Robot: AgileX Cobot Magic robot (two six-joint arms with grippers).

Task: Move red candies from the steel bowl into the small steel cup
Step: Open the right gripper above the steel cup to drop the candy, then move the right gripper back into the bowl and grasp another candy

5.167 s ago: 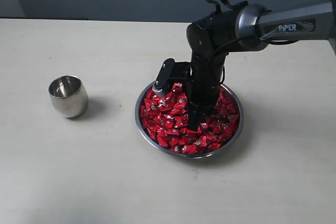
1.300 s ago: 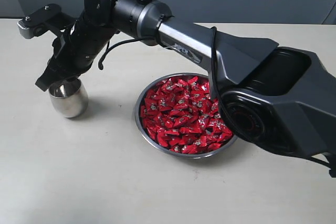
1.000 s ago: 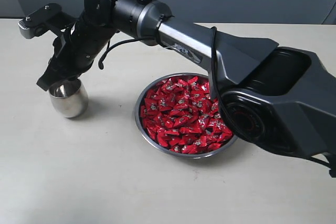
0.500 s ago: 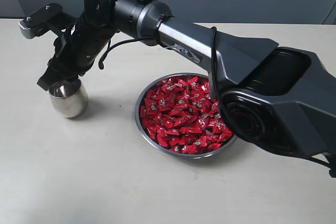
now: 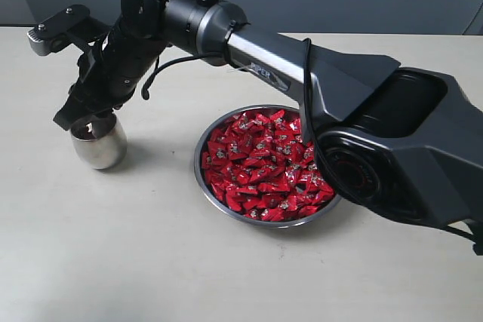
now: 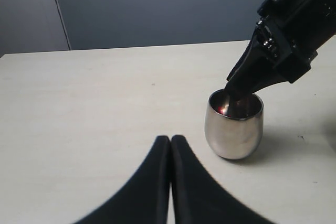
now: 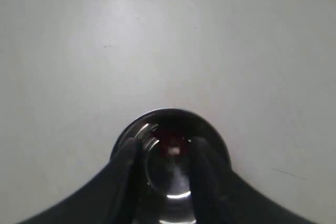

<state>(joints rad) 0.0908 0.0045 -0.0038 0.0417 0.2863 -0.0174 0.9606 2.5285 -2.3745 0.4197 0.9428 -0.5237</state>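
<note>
The small steel cup [image 5: 102, 148] stands at the table's left. My right gripper [image 5: 81, 123] hangs just over its mouth, reaching across from the right. In the right wrist view the jaws of the right gripper [image 7: 165, 150] stand open either side of the cup's [image 7: 168, 113] opening, nothing between them. One red candy [image 7: 170, 142] lies inside the cup. The steel bowl [image 5: 198, 175] sits mid-table, heaped with red candies [image 5: 268, 164]. My left gripper [image 6: 170, 140] is shut and empty, high over the table, a short way from the cup [image 6: 233, 132].
The right arm's long black body [image 5: 362, 133] spans the scene above the bowl's far side. A grey wall [image 6: 157, 9] rises behind the table's far edge. Bare table [image 5: 151, 262] lies in front of cup and bowl.
Five seconds ago the right gripper was down in the bowl; it now hangs over the cup. In the last second its jaws parted while the arm barely moved.
</note>
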